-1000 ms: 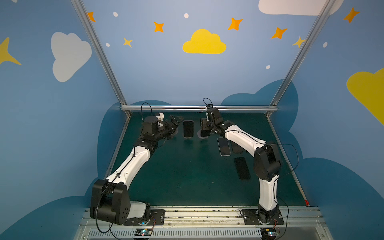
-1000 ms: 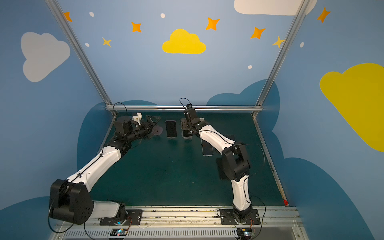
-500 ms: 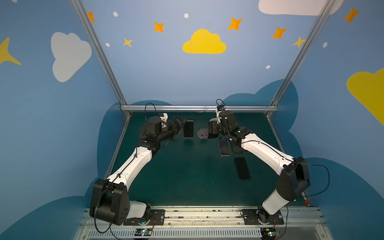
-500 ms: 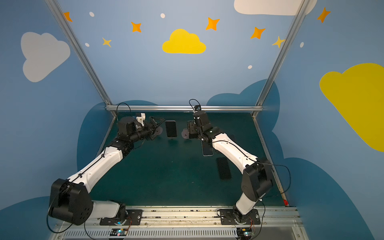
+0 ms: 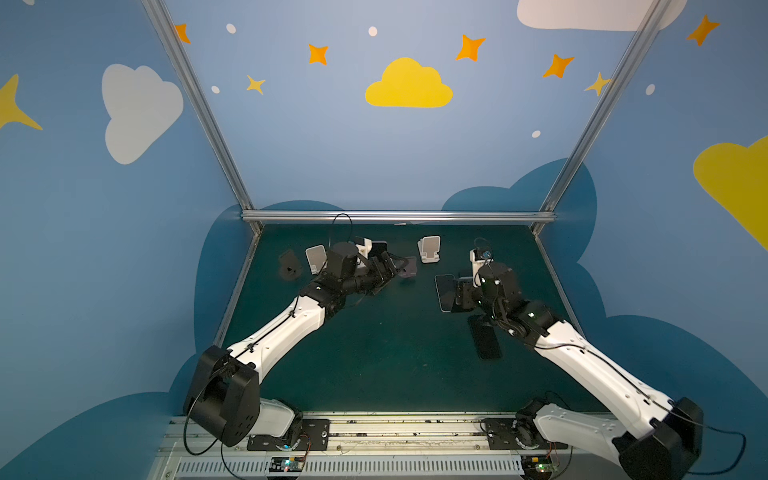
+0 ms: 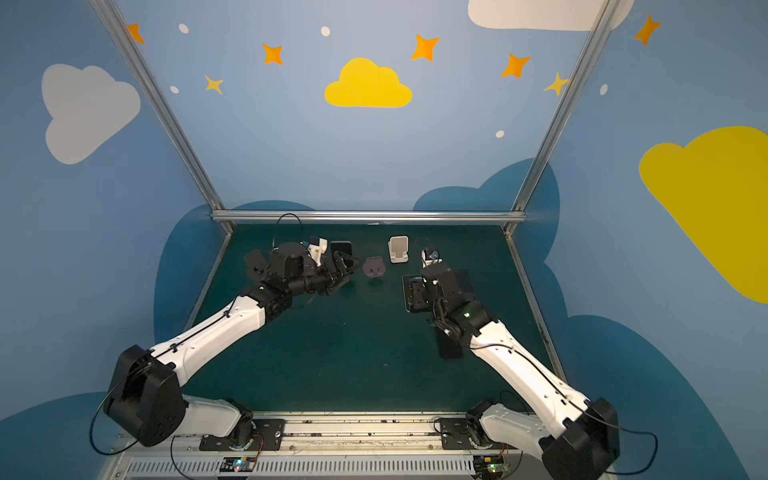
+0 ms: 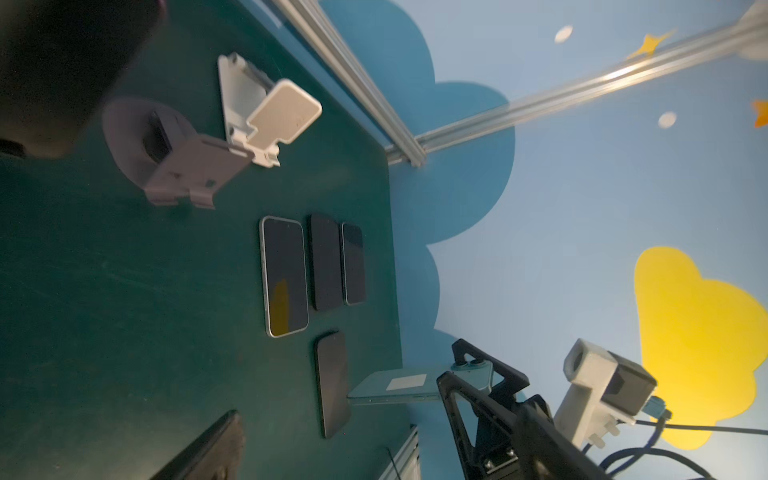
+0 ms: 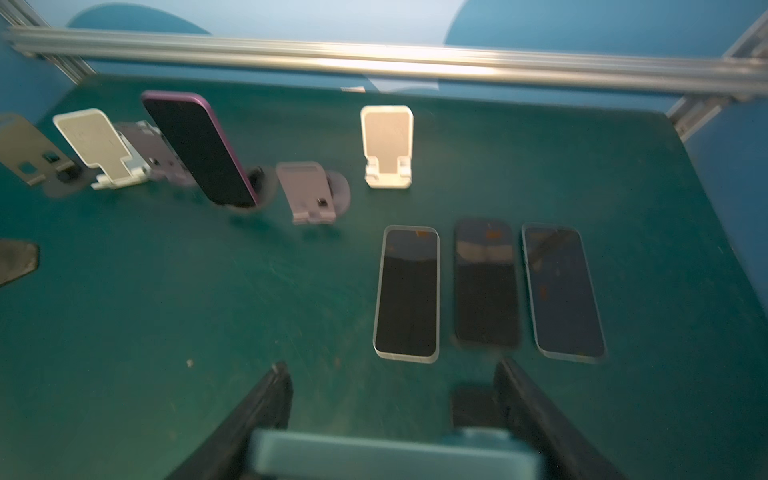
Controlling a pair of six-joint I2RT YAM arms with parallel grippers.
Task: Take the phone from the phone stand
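My right gripper (image 8: 392, 374) is shut on a light blue phone (image 8: 390, 455), gripping it by its long sides. In the left wrist view this phone (image 7: 395, 386) stands on end, its lower end close to the mat beside a flat phone (image 7: 332, 382). The empty lilac phone stand (image 5: 409, 267) sits to its left. A purple phone (image 8: 199, 149) leans on another stand at the back left. My left gripper (image 5: 384, 266) is open just in front of the purple phone (image 6: 341, 248), holding nothing.
Three phones lie flat side by side (image 8: 407, 291), (image 8: 486, 282), (image 8: 565, 291) under my right gripper (image 5: 461, 295). Empty stands: white (image 5: 429, 249), white (image 5: 315, 257), dark (image 5: 289, 266). The rear frame rail (image 5: 395, 216) bounds the green mat (image 5: 395, 365).
My right arm swung right and toward the front, carrying the light blue phone off the lilac stand. My left gripper shifted right, in front of the purple phone, still open.
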